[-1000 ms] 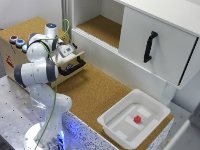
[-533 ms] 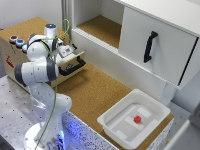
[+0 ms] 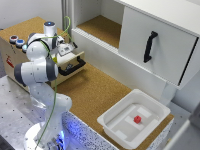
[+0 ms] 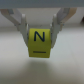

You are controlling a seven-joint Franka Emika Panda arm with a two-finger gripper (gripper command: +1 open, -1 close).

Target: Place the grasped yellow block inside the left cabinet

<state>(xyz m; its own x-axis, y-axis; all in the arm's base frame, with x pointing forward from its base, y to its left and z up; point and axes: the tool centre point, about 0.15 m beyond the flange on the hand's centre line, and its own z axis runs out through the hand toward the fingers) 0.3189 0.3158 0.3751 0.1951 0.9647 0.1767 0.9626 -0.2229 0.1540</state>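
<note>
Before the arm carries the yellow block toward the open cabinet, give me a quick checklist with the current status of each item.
1. Grip: the tool is shut on the yellow block, fingers on both sides. Ok.
2. Block squareness: the N face sits level in the wrist view. Ok.
3. Target: the left cabinet has no door and its cork floor looks bare. Ok.
4. Obstacle nearby: the wooden drawer box stands open beside the tool. Clearance cannot tell.
5. Neighbouring cabinet door is closed, out of the way. Ok.
6. Red block lies in the white tray, far from the path. Ok.
</note>
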